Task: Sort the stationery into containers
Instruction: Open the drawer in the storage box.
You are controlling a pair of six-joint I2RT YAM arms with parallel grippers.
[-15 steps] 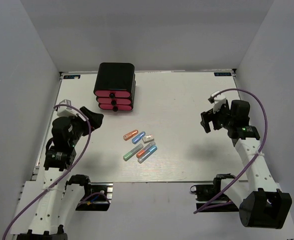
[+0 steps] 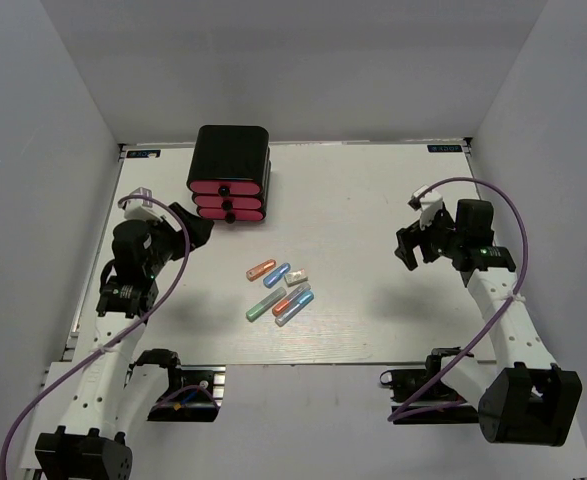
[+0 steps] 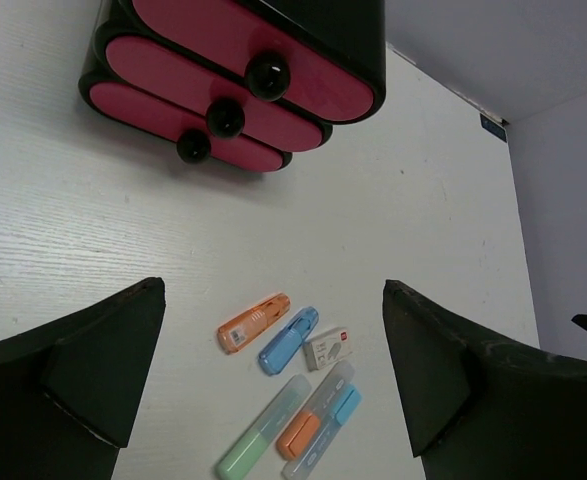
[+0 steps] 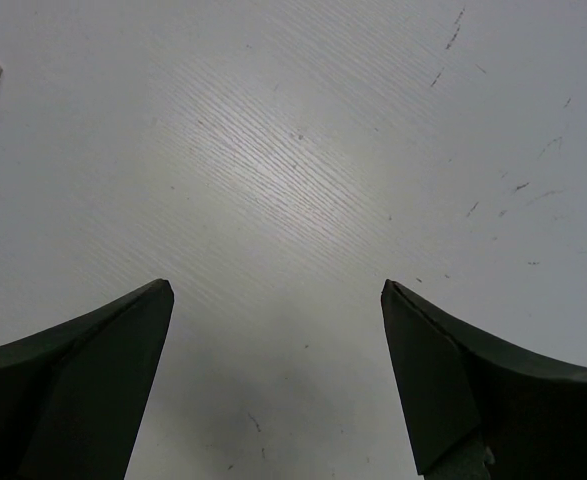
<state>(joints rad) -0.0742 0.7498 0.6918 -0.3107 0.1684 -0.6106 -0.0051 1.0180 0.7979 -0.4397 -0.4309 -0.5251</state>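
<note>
L gripper, R gripper hover, jaws wide.

The light is bright and even and seems to come from above, so the white table shows only soft, pale shadows beside the black box and under the left arm and the right arm. In the right wrist view a wide patch of glare lies on the middle of the table and the corners are dimmer, while the dark fingers at the bottom have almost no detail. The left wrist view is sharp, with small highlights on the glossy knobs.
</note>
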